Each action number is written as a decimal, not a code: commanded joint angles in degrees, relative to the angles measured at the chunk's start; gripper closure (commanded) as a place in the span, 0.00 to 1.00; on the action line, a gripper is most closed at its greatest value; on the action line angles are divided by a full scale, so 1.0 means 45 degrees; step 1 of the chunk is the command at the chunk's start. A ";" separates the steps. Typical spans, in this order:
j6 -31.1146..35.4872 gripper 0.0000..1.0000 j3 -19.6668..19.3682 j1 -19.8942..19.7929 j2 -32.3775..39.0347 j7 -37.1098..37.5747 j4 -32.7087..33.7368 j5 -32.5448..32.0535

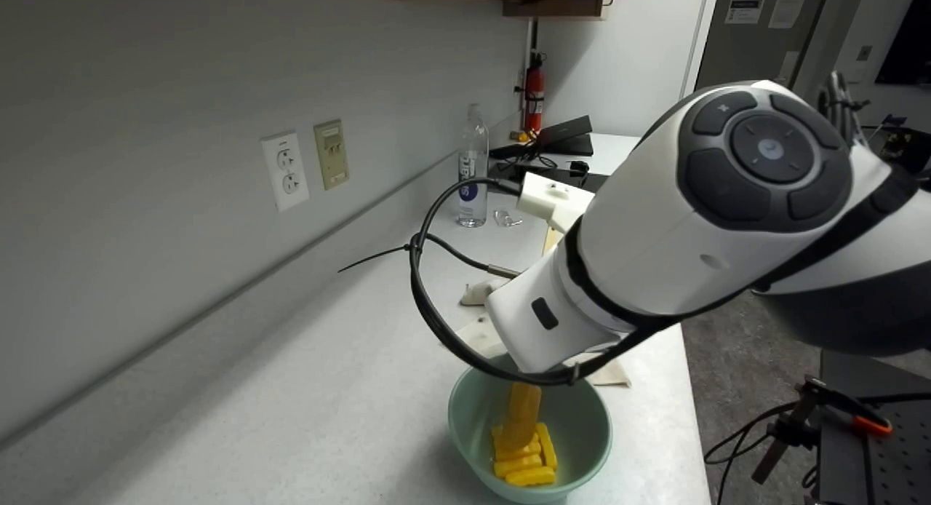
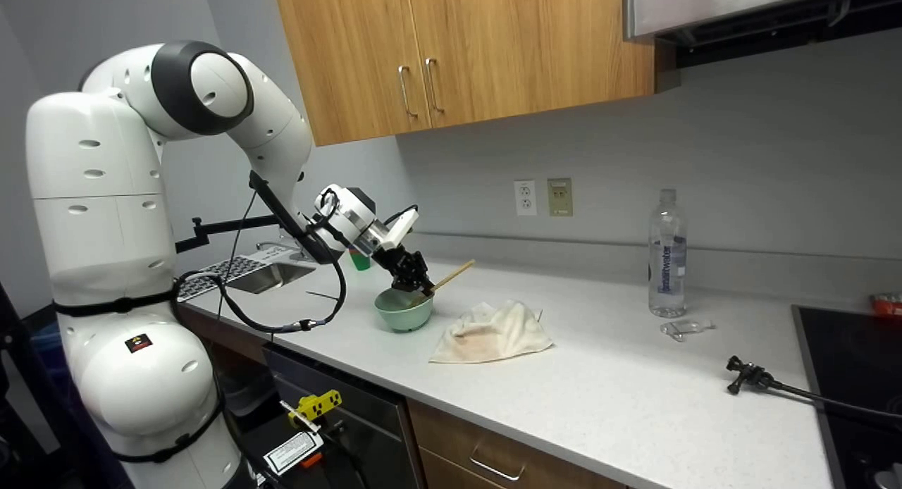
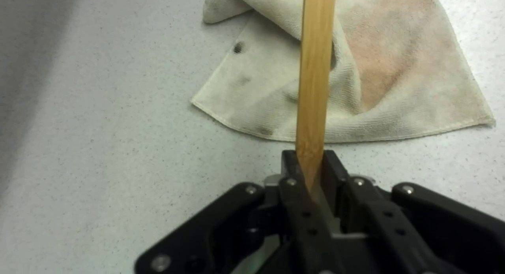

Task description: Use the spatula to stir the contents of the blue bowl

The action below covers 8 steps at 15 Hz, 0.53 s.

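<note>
The blue-green bowl stands on the counter with several yellow pieces inside; the bowl also shows in an exterior view. The wooden spatula has its wide end down in the bowl, touching or just over the pieces. Its handle slants up and away from the bowl. In the wrist view, my gripper is shut on the spatula handle. In an exterior view, the gripper is just above the bowl's rim. The arm hides the gripper in an exterior view.
A stained cloth lies crumpled beside the bowl, under the handle in the wrist view. A water bottle and a small clear plastic piece stand farther along. The wall backs the counter. Cabinets hang above.
</note>
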 commanded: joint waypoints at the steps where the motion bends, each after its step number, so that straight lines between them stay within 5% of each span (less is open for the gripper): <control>1: -0.0264 0.95 -0.0075 0.0134 -0.0442 0.0112 -0.0138 -0.0845; 8: -0.0647 0.95 -0.0103 0.0178 -0.0627 0.2033 -0.0082 -0.3404</control>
